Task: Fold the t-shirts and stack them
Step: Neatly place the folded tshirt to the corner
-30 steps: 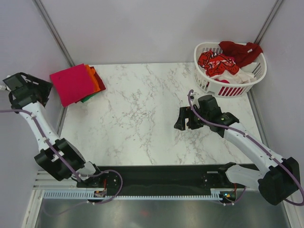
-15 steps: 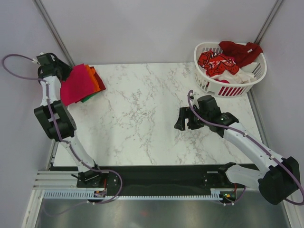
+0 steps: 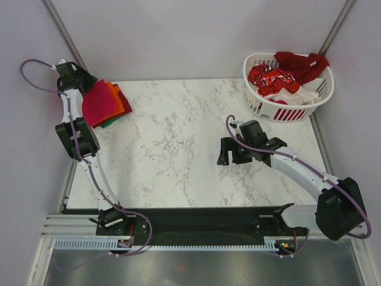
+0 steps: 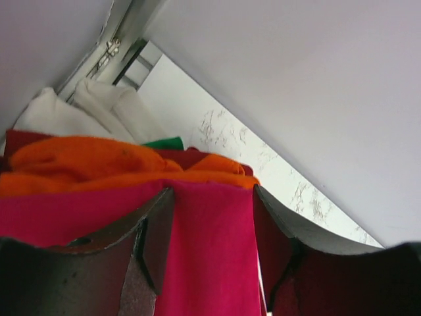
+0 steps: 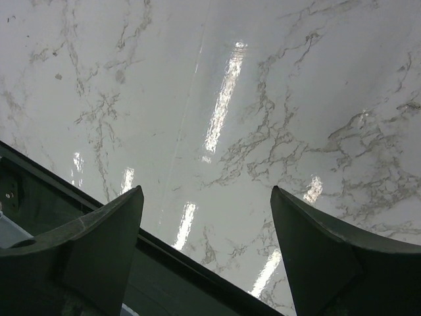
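Partly done: folded stack, magenta t-shirt on top, lies well left of white basket. Left gripper jaws apart, straddling the magenta t-shirt. Unfolded t-shirts left in basket. Right gripper spread, empty, near-left of basket.

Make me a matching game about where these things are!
Things:
1. magenta t-shirt
2. basket
3. right tool
4. left tool

Places:
A. over the bare table, nothing between its fingers
B. far right corner of the table
C. lying on the orange t-shirt, far left corner
D. one finger on each side of magenta cloth

Pairs: 1-C, 2-B, 3-A, 4-D
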### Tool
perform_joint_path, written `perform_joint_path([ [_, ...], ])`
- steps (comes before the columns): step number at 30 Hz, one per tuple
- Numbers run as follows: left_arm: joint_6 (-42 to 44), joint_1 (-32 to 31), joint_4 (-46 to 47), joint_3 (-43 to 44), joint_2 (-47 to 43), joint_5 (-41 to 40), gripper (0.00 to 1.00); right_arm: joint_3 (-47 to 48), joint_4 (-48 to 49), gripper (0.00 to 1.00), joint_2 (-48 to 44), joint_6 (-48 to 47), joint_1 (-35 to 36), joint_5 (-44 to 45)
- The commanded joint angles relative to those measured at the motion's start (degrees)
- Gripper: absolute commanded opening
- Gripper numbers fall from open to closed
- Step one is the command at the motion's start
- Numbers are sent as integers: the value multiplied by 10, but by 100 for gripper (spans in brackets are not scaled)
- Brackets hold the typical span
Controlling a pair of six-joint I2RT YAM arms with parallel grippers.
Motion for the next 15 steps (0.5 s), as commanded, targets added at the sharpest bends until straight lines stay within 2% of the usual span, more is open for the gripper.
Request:
perform_joint_path([
  [1,-6,2,20,76,46,-12,59,6,28,87,18,-8,5,1],
  [4,-33,-4,22,134,65,4,69,11,31,87,28,-6,8,3],
  [5,-35,-12,23,148,59,2,73,11,32,86,29,-5,9,5],
  [6,-37,-19,25,165,52,-1,82,11,32,87,29,-4,10,8],
  [8,-44,-34,46,163,10,-2,89,10,32,87,24,0,16,18],
  [10,-65,-44,54,147,-24,-1,92,8,31,87,18,5,25,25],
  [12,-74,-59,61,131,-73,-1,100,7,29,87,2,12,29,34],
  [15,-66,-83,65,112,-123,-15,100,5,17,87,-30,26,41,45],
])
